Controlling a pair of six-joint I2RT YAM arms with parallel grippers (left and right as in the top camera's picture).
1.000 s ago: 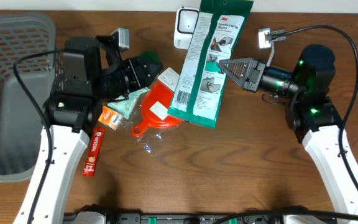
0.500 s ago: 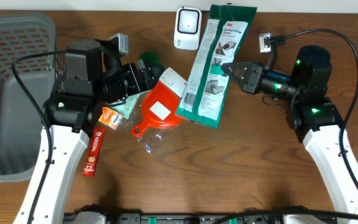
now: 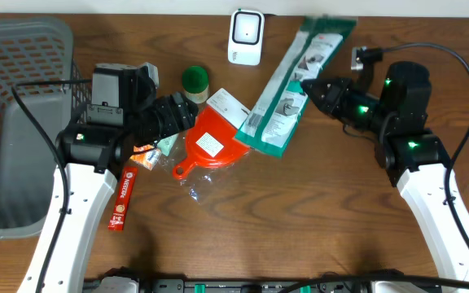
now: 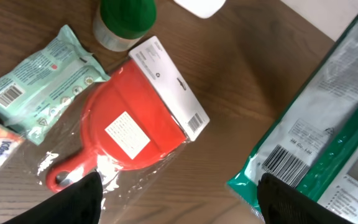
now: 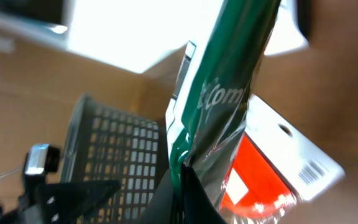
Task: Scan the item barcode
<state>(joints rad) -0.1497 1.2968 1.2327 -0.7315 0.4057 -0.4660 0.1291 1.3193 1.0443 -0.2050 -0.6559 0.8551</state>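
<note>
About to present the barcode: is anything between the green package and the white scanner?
Nothing visible. The right end effector holds the green package beside the white scanner, with only bare table between them.

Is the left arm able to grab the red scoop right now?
Probably yes. The left gripper is open well above the red scoop, nothing lies on it, and the green package in the right gripper sits off to the side.
</note>
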